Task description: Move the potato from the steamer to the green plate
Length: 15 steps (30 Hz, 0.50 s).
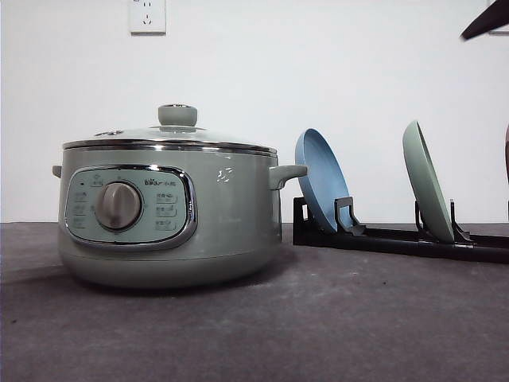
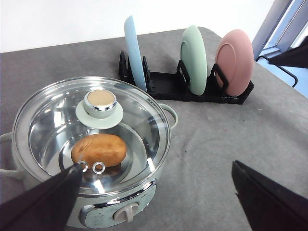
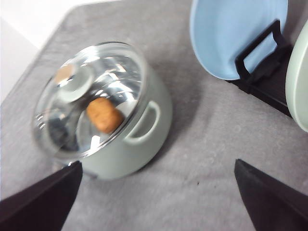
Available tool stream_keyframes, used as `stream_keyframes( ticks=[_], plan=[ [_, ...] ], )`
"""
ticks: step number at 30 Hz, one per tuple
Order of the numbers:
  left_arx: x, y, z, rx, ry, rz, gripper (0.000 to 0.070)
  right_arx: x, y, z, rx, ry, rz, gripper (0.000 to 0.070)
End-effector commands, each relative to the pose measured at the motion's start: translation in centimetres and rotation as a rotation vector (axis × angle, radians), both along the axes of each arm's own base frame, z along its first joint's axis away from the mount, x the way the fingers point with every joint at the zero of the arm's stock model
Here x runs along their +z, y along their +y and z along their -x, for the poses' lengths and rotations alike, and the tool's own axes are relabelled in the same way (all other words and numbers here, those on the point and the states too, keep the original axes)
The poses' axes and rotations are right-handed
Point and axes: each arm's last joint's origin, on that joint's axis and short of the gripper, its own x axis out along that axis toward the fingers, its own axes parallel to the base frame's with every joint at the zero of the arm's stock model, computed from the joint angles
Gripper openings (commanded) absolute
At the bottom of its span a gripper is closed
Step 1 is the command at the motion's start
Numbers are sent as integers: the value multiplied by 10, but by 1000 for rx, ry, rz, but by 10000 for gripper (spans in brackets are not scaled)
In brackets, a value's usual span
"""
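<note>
- You are looking at a steamer (image 1: 169,215) sitting closed on the grey table (image 1: 334,318), its glass lid (image 2: 91,132) seated squarely on the rim and the green knob (image 2: 100,102) standing upright at the centre.
- The potato (image 2: 99,150) is lying inside the pot, seen through the glass just beside the knob; nothing is touching it.
- The green plate (image 2: 194,60) is standing on edge in the black rack (image 2: 185,89), between the blue plate (image 2: 134,53) and the pink plate (image 2: 235,62), well apart from the steamer.
- Your left gripper (image 2: 159,197) is hovering above the pot's front edge with its fingers spread wide and holding nothing.
- Your right gripper (image 3: 159,195) is hanging over the table between pot and rack, likewise spread wide and carrying nothing.
- In my judgement the step in hand is lifting the lid, since the potato cannot be reached until it is off.
- Centre the left fingers on the knob, close below its flared top, and lift straight up so the rim is not dragging the pot.
- The green plate is likely needing to come out of the rack and lie flat; take it by the upper edge without knocking its neighbours.
</note>
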Motion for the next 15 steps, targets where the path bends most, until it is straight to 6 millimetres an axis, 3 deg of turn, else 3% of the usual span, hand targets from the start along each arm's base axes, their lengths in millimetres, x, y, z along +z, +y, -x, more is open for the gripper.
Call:
stream_keyframes(
  ticks=[1,10,15],
  plan=[
    [5,-1,0,-9,-21,5,636,4,2,-16,-11,9,-6,623],
    [6,-1,0,-9,-24,5,636,9,-3,-92,-171,51,102,622],
    [6,-1,0,-9,-24,5,636,2,-14,-131,-221,70,115,604]
  ],
)
